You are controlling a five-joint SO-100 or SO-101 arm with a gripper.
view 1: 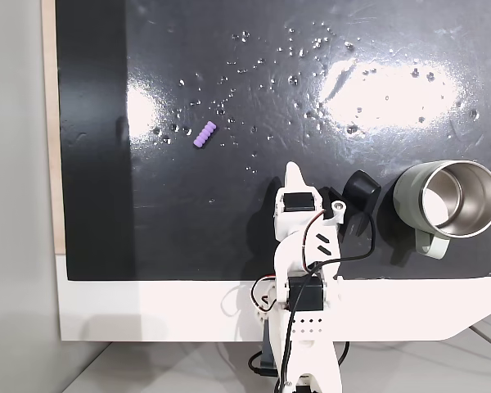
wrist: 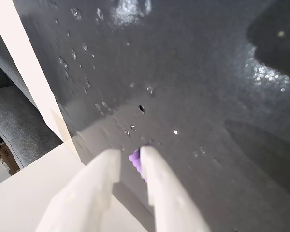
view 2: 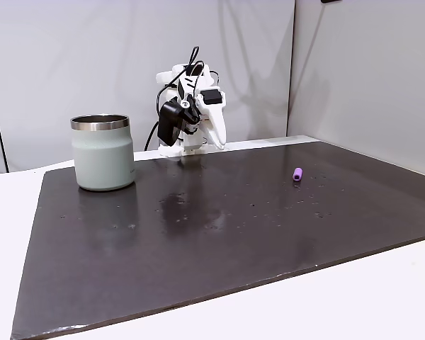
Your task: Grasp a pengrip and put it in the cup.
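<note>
Lying apart: pengrip [view 1: 204, 134], cup [view 1: 446, 205].

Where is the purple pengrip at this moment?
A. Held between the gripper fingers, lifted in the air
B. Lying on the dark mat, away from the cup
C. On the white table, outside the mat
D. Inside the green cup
B. In a fixed view the pengrip lies alone on the dark mat, far from the cup, while the gripper is apart from it, near the arm's base.
</note>
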